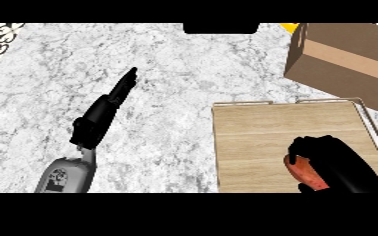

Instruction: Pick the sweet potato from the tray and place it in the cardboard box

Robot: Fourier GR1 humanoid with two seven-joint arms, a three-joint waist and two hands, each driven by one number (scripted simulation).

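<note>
Head view: R hand on sweet potato, box up ahead

Sweet potato (297, 170) lies at the near right of the wooden tray (251, 145), orange-red skin showing only along the left side of the right hand (328, 162). Rest of it is hidden under the hand, so its full length can't be read; the visible strip runs roughly near-to-far, tilted a bit toward the lower right. Right hand's fingers are curled over and round it w/ the thumb side at its near end, so the hand looks closed on the sweet potato. Whether it's lifted off the tray or resting on it: can't tell.

Cardboard box (332, 60) sits past the tray's far right corner, well apart from the hand, i.e. straight ahead and slightly right. Judging by that, the carry is forward over the tray's far rim, and the right arm is clearly the nearer one.

Left hand (100, 117) shows over the marble counter (148, 55) left of the tray, fingers straight, pointing away, holding nothing.
</note>
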